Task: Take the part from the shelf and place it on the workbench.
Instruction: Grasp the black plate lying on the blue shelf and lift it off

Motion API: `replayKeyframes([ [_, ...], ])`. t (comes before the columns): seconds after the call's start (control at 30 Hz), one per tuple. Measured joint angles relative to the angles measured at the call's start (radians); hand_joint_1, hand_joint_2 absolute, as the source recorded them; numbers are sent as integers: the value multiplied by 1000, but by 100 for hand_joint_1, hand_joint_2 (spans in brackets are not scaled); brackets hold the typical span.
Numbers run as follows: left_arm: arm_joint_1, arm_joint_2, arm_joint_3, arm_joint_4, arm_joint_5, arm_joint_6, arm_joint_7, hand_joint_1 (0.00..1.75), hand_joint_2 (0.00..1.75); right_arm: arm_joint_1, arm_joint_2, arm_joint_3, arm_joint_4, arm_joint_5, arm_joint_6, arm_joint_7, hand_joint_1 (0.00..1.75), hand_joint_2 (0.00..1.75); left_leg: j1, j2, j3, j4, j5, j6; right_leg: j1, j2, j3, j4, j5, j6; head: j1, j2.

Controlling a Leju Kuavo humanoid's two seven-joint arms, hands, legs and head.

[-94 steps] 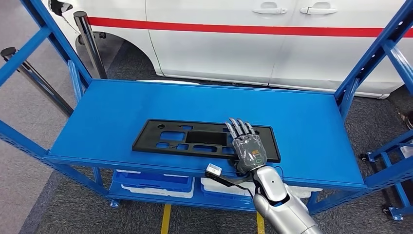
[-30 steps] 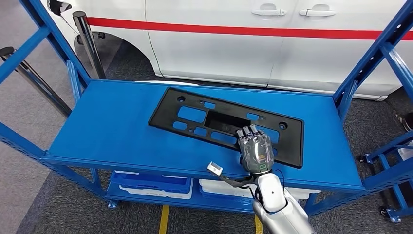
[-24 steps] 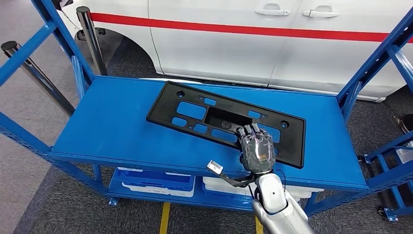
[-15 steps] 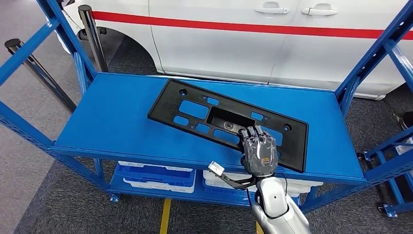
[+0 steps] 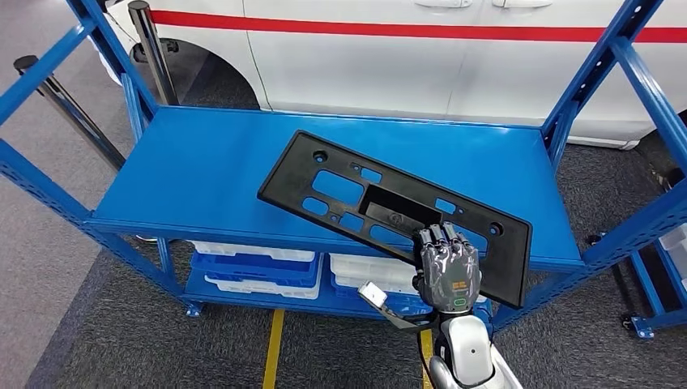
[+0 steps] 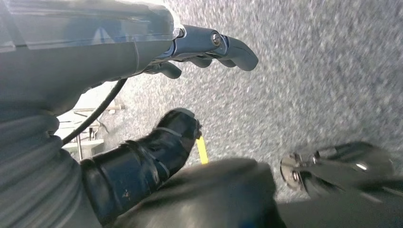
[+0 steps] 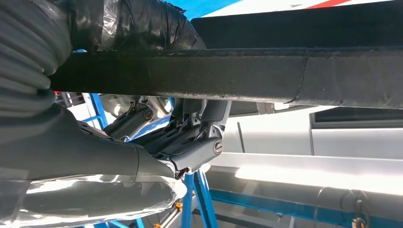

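The part is a long black plastic plate [image 5: 381,207] with several cut-outs. It hangs tilted above the blue shelf [image 5: 202,174], its near right corner out past the shelf's front edge. My right hand [image 5: 448,266] grips its near edge, fingers over the top. In the right wrist view the plate's black edge [image 7: 266,73] runs across the frame, clamped between the thumb and the fingers [image 7: 190,137]. In the left wrist view my left hand [image 6: 157,71] hangs over the grey carpet with its fingers open and nothing in them.
Blue uprights [image 5: 603,69] and slanted braces [image 5: 40,61] frame the shelf on both sides. White and blue bins [image 5: 251,263] sit on the lower level. A white car with a red stripe [image 5: 421,49] stands behind. Two dark posts [image 5: 150,44] stand at the far left.
The plate was lifted off the shelf, turned and drawn toward me and to the right by my right hand. The whole view has shifted as the camera moved back.
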Motion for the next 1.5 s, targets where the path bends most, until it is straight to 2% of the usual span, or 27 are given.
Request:
replayKeyframes([
  [0.07,-2,-3,0,0,0,-4,0,0,175,1,0,-2,-7,0,0,-1,171,175,-6,-1,42,-78,-13,7,0,-2,-7,0,16,10,0,0],
  [0.13,-1,-7,0,0,-3,-8,0,0,175,3,1,-4,-11,0,0,-6,171,175,-5,1,36,-92,0,15,-2,-2,-10,-3,29,22,1,0],
  [0.2,-1,-11,0,0,-7,-9,0,0,175,9,1,-7,-15,-1,0,-13,171,175,-1,5,26,-99,20,25,-3,1,-19,6,11,31,1,0],
  [0.27,-2,-14,-1,0,-9,-10,-1,0,175,15,1,-11,-16,-3,0,-21,171,175,0,9,9,-100,38,35,-7,3,-39,67,-67,38,1,0],
  [0.33,-2,-16,-1,0,-9,-18,-6,0,175,25,1,-17,-16,-5,0,-33,171,175,-1,10,-18,-96,57,42,-11,3,-64,187,-156,45,2,0],
  [0.37,-2,-16,-1,0,-9,-24,-11,0,175,31,1,-20,-17,-7,0,-41,171,175,-1,10,-34,-92,67,41,-14,3,-71,242,-173,49,2,0],
  [0.43,-1,-15,-1,0,-9,-31,-18,0,175,44,1,-25,-20,-10,0,-55,171,175,0,10,-65,-83,83,36,-21,3,-45,272,-138,56,2,0],
  [0.5,-2,-14,0,0,-10,-31,-20,0,175,50,2,-27,-26,-13,0,-68,171,175,0,10,-94,-67,95,27,-29,3,44,174,-99,61,2,0],
  [0.57,-3,-13,0,-1,-10,-22,-20,0,175,52,7,-30,-35,-21,0,-85,171,175,-2,10,-111,-53,104,15,-28,5,130,49,-116,55,1,0],
  [0.6,-2,-13,0,-1,-10,-16,-20,0,175,53,10,-31,-38,-26,0,-93,171,175,-3,10,-116,-52,111,8,-24,6,147,15,-129,47,1,0],
  [0.7,1,-13,0,-1,-10,-6,-18,0,175,59,17,-37,-43,-35,0,-105,171,175,2,8,-130,-49,120,-10,-20,1,131,-2,-111,19,1,0],
  [0.73,2,-13,0,-1,-10,-5,-18,0,175,61,19,-39,-44,-35,0,-106,171,175,3,6,-139,-30,94,-14,-21,-2,121,-4,-100,9,0,0],
  [0.83,1,-13,0,-2,-10,-4,-17,0,175,63,26,-44,-46,-36,0,-107,171,175,4,5,-172,126,-56,-19,-16,-7,79,-4,-64,-9,-2,0],
  [0.87,1,-13,0,-2,-10,-4,-17,0,175,64,27,-45,-47,-36,0,-107,171,175,3,4,-175,184,-84,-19,-13,-7,63,-4,-51,-11,-2,0],
  [0.9,1,-13,0,-2,-10,-4,-17,0,175,65,27,-46,-47,-39,0,-110,171,175,3,4,-167,217,-86,-18,-11,-8,46,-3,-39,-12,-2,0],
  [0.93,2,-13,0,-2,-10,-4,-17,0,175,67,28,-46,-47,-45,0,-115,171,175,3,4,-146,220,-67,-16,-9,-8,29,-1,-27,-11,-2,0],
  [1.0,5,-13,0,-2,-11,-4,-16,0,175,72,29,-47,-47,-66,0,-131,171,175,2,4,-62,133,-14,-9,-7,-7,0,3,-5,-8,-2,0],
  [1.07,10,-13,1,-2,-11,-4,-17,0,175,79,32,-49,-51,-93,0,-152,171,175,-1,4,38,-13,-13,-1,-4,-7,-19,7,15,0,-1,0],
  [1.13,15,-14,1,-1,-10,-4,-20,0,175,83,36,-50,-54,-131,-1,-173,171,175,-7,3,79,-93,-30,6,-4,-9,-28,3,38,11,-1,0],
  [1.2,20,-16,3,-1,-9,-4,-25,0,175,85,38,-50,-53,-174,-1,-191,171,175,-6,5,65,-104,-12,15,-6,-8,-35,-4,52,24,-1,0],
  [1.23,21,-16,3,-1,-9,-4,-27,0,175,86,39,-49,-52,-191,-1,-196,171,175,-4,7,53,-107,3,22,-7,-6,-42,7,30,29,0,0],
  [1.27,21,-17,4,-1,-9,-4,-29,0,175,87,39,-49,-50,-203,-1,-200,171,175,-2,10,40,-110,18,29,-9,-4,-53,34,-10,32,0,0],
  [1.33,20,-17,4,-1,-8,-4,-31,0,175,89,39,-48,-47,-214,-1,-202,171,175,-3,14,9,-109,44,39,-12,-1,-78,146,-119,38,1,0],
  [1.37,20,-17,5,-1,-8,-4,-32,0,175,90,39,-48,-46,-216,-1,-202,171,175,-4,15,-7,-106,56,39,-13,-1,-87,209,-149,41,0,0],
  [1.4,20,-17,5,-1,-8,-4,-33,0,175,91,38,-47,-45,-223,-1,-203,171,175,-5,16,-26,-101,69,39,-14,-1,-88,260,-152,44,1,0],
  [1.43,19,-17,5,-1,-8,-4,-34,0,175,91,38,-46,-43,-237,0,-206,171,175,-6,16,-46,-95,80,37,-15,-1,-76,285,-131,45,0,0],
  [1.5,18,-16,8,-1,-7,-3,-38,0,175,89,38,-39,-41,-309,11,-226,171,175,-6,16,-85,-80,100,31,-17,-1,0,232,-78,44,0,0],
])
